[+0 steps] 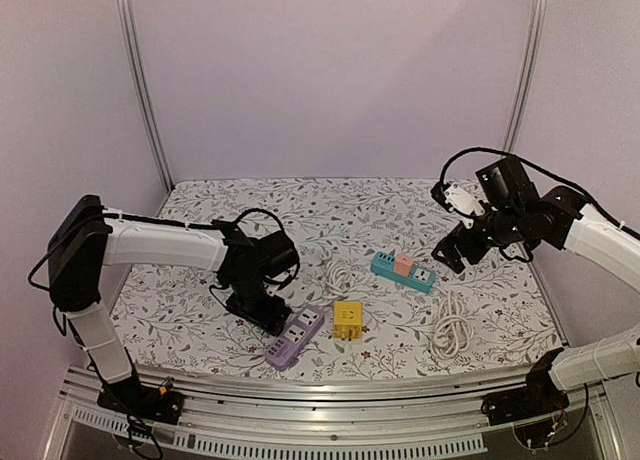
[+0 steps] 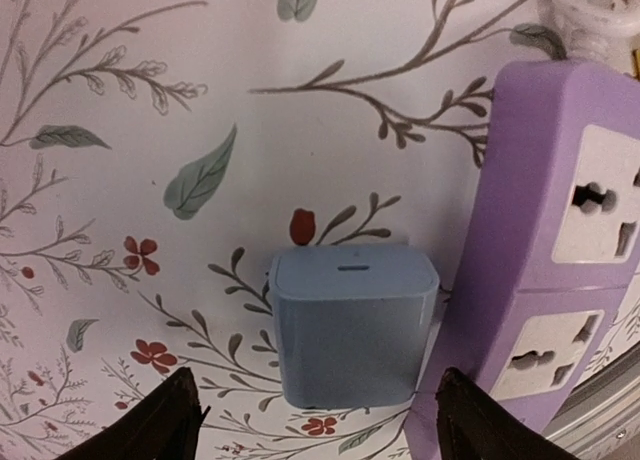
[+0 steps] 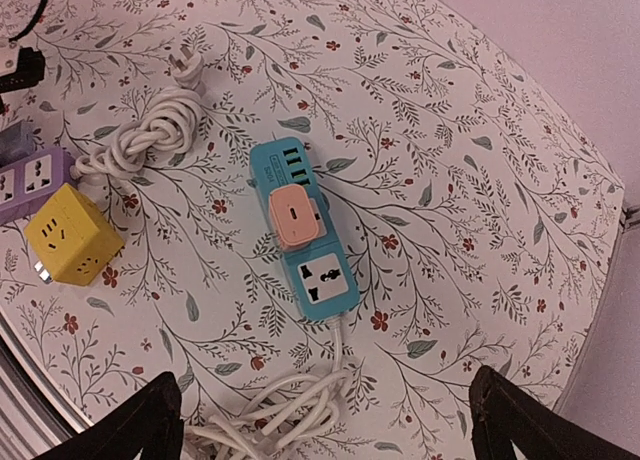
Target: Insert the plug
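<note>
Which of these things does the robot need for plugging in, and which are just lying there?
For the job:
blue charger
purple power strip
left gripper

Just lying about:
teal power strip
its white cord
pink adapter
yellow cube socket

The table is covered by a matt cloth (image 1: 400, 205) printed with flowers. The blue-grey plug (image 2: 352, 325) is moulded in smooth, matt plastic. A faint sheen is seen on the smooth plastic of the purple power strip (image 2: 530, 230), whose socket faces are white. The teal power strip (image 3: 290, 280), pink adapter (image 3: 297, 218) and yellow cube socket (image 3: 72, 235) are likewise smooth plastic. The white cables (image 3: 150, 140) look smooth and rubbery. The near rail (image 1: 330, 388) is bare ribbed metal.
</note>
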### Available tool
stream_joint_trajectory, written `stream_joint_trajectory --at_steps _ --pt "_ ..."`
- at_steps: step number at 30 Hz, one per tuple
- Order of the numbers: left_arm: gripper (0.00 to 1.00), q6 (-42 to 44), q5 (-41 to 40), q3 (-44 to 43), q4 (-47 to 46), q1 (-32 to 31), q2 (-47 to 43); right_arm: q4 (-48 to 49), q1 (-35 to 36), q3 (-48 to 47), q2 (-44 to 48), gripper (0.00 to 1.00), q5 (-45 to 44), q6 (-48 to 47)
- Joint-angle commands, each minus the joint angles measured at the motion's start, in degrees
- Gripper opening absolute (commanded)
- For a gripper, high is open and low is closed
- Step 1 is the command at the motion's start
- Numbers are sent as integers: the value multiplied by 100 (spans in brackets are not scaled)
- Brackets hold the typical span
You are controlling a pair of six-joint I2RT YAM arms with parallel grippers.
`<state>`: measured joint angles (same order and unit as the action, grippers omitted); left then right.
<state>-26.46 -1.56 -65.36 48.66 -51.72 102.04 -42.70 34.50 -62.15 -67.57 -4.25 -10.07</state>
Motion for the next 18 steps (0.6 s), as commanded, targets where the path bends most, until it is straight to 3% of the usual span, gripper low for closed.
stream_joint_trajectory --at_steps 1,6,18 --pt "82 60 112 -113 -56 50 148 -118 39 101 139 99 -79 136" --pt "78 84 112 38 -195 40 67 -129 44 93 147 99 -93 154" --pt "74 -2 15 1348 -1768 -17 -778 -181 61 91 191 99 -59 324"
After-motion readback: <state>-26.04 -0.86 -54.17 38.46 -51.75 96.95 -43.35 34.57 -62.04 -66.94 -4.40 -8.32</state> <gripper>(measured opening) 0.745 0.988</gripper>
